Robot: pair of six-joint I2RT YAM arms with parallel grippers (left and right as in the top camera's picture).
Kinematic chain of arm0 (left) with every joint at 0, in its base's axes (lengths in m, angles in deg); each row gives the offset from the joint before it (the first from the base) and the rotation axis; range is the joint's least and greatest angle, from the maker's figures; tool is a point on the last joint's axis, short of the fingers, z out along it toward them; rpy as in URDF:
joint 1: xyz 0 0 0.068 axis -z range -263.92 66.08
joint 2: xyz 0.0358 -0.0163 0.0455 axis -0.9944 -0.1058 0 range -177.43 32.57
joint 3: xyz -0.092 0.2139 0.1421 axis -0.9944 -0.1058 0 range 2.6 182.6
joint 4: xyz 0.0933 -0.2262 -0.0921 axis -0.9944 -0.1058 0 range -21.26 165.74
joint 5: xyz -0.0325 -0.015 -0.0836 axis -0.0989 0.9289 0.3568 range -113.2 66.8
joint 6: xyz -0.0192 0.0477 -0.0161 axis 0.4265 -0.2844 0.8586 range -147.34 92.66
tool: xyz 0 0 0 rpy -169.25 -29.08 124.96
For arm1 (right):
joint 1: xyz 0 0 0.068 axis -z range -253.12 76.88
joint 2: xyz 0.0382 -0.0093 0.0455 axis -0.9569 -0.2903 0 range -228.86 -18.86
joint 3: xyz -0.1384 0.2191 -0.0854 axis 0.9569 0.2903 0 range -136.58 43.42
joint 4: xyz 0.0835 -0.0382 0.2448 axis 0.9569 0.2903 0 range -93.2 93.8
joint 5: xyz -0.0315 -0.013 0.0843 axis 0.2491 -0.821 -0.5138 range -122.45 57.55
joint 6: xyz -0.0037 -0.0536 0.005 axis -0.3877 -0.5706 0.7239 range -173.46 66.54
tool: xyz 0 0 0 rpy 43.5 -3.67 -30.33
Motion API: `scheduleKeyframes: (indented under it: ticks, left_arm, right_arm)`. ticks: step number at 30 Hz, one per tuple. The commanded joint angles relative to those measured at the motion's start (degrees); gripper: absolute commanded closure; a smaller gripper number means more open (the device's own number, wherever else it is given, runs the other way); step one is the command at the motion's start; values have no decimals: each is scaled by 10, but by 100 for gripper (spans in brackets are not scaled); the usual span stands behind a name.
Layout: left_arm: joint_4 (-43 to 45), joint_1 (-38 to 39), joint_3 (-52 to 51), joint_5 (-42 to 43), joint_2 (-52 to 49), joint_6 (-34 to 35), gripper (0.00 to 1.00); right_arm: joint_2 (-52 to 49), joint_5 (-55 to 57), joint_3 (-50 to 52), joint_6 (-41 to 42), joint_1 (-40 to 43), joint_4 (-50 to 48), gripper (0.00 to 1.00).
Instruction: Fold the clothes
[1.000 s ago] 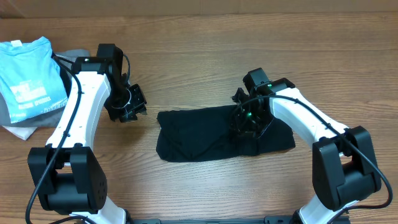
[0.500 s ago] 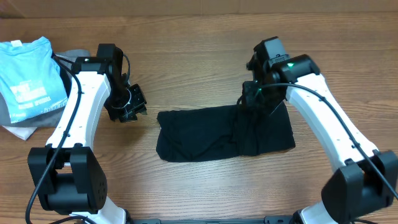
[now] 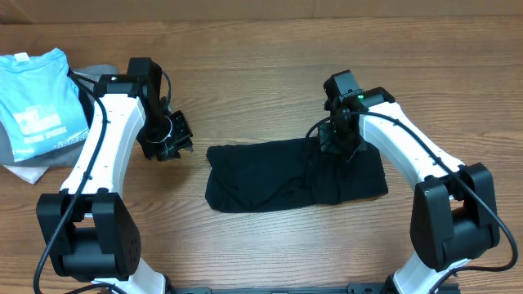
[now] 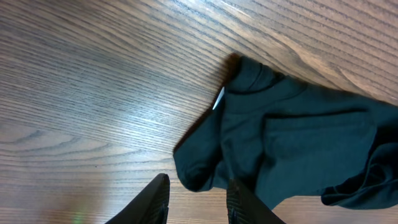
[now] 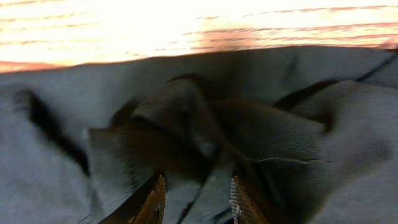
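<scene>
Right wrist view: the right gripper (image 5: 196,182) hovers with its fingers parted over bunched folds of the plain black soft fabric garment (image 5: 261,124); whether they touch the cloth cannot be told. Seen from overhead, it sits at the garment's far edge, and the cloth lies rumpled mid-way across the brown wooden desk (image 3: 261,65). The left gripper (image 4: 197,180), spread and empty, hangs near the garment's left end. A light blue t-shirt with white print (image 3: 37,98) lies far left.

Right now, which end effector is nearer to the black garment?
Right. The right end effector is over the black garment at its top right edge; the left end effector hangs beyond its top left corner, apart from it.
</scene>
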Motion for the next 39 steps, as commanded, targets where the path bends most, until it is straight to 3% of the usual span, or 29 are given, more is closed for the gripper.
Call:
scheduleKeyframes:
  ticks: [1, 9, 15, 19, 22, 27, 29, 39]
  left_arm:
    - [-3, 1, 10, 5, 14, -11, 66]
    - [-3, 1, 10, 5, 14, -11, 66]
    - [-3, 1, 10, 5, 14, -16, 66]
    - [-5, 1, 10, 5, 14, -16, 66]
    - [-5, 1, 10, 5, 14, -16, 66]
    - [-5, 1, 10, 5, 14, -16, 66]
    - [-5, 1, 10, 5, 14, -16, 66]
    - [-5, 1, 10, 5, 14, -16, 66]
  right_arm:
    - [-6, 51, 2, 22, 2, -6, 62]
    - [-8, 52, 2, 34, 2, -2, 78]
    - [-8, 52, 2, 33, 2, 0, 79]
    - [-8, 48, 2, 33, 2, 0, 96]
    - [-8, 18, 1, 18, 2, 0, 96]
    - [-8, -207, 0, -108, -8, -8, 96]
    - [-8, -250, 0, -123, -13, -19, 96]
    - [-8, -210, 2, -113, -22, -22, 96]
